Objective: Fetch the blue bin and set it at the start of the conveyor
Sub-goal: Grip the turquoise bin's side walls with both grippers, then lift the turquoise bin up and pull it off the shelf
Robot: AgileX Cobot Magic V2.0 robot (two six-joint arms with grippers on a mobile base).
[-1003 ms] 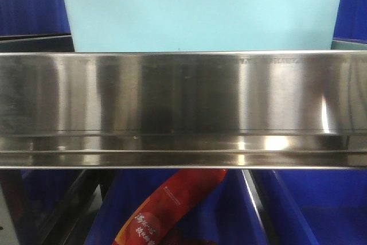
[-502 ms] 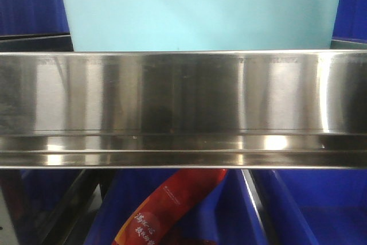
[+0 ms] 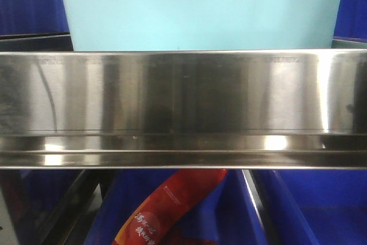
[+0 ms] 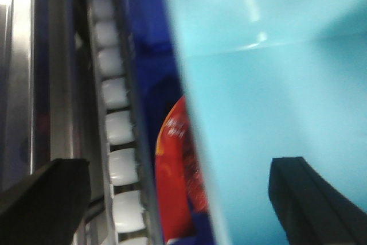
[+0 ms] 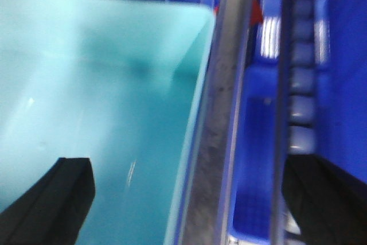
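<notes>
Blue bin (image 3: 200, 12), behind stainless shelf rail (image 3: 183, 93): side walls straddled by parted jaws of left gripper (image 4: 175, 170) and right gripper (image 5: 189, 170), judged ungrasped; lift and conveyor placement outstanding.

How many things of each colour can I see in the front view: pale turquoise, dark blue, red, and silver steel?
Pale turquoise: 1, the blue bin.
Dark blue: at least 4 dark bins, two high and two low, all cut off by the frame.
Red: 1 packet.
Silver steel: 1 shelf rail.
Total: at least 7.
</notes>
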